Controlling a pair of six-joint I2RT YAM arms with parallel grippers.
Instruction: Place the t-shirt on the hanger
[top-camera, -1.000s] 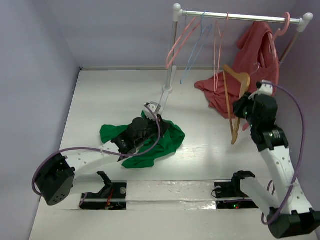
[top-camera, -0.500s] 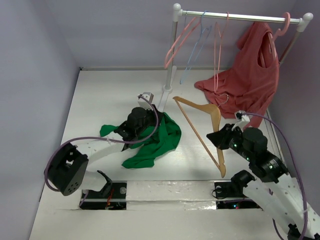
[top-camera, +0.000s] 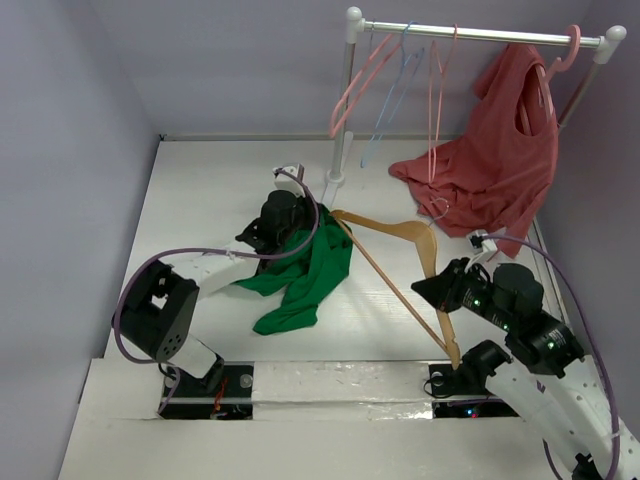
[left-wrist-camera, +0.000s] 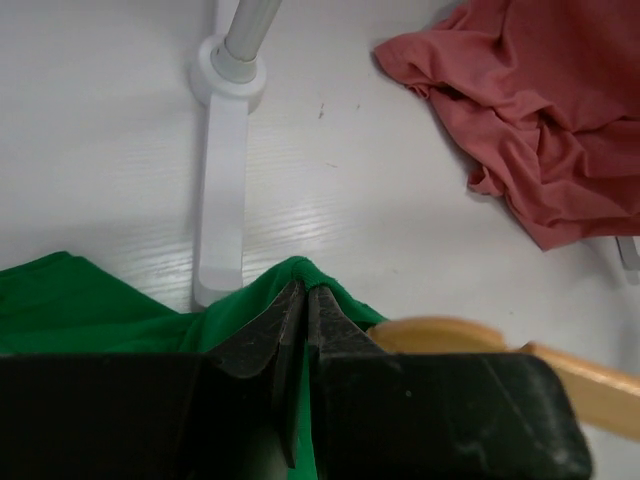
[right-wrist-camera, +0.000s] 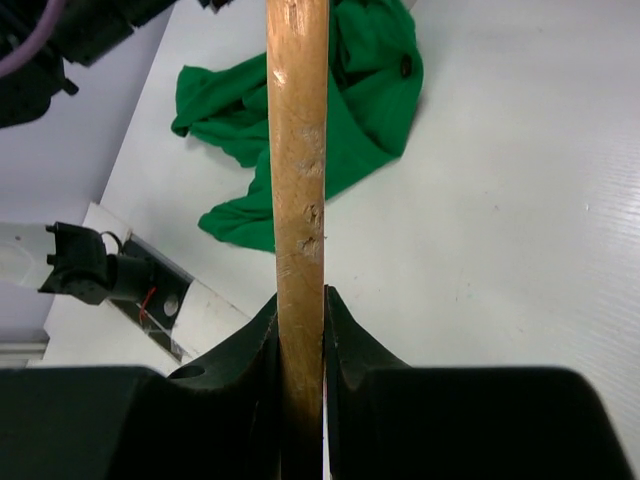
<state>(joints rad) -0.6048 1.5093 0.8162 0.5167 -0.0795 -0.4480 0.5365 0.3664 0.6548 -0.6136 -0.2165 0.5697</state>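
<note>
The green t-shirt (top-camera: 312, 270) hangs lifted at its top edge and trails down to the table at centre left. My left gripper (top-camera: 300, 215) is shut on a fold of the shirt (left-wrist-camera: 300, 275) and holds it up. The wooden hanger (top-camera: 400, 232) lies tilted in the air, one shoulder tip reaching the lifted shirt. My right gripper (top-camera: 440, 292) is shut on the hanger's arm (right-wrist-camera: 297, 150), seen as a tan bar running up from the jaws. The hanger's tan end also shows in the left wrist view (left-wrist-camera: 450, 335), right beside the shut jaws.
A white clothes rail (top-camera: 480, 35) stands at the back on a post with a flat foot (left-wrist-camera: 225, 180). Thin pink hangers (top-camera: 360, 80) and a light-blue hanger (top-camera: 395, 90) hang on it. A salmon-red garment (top-camera: 495, 160) drapes from the rail onto the table.
My right arm swung the hanger from beside the red garment down and left to the shirt. My left gripper moved back, holding the shirt's edge off the table.
</note>
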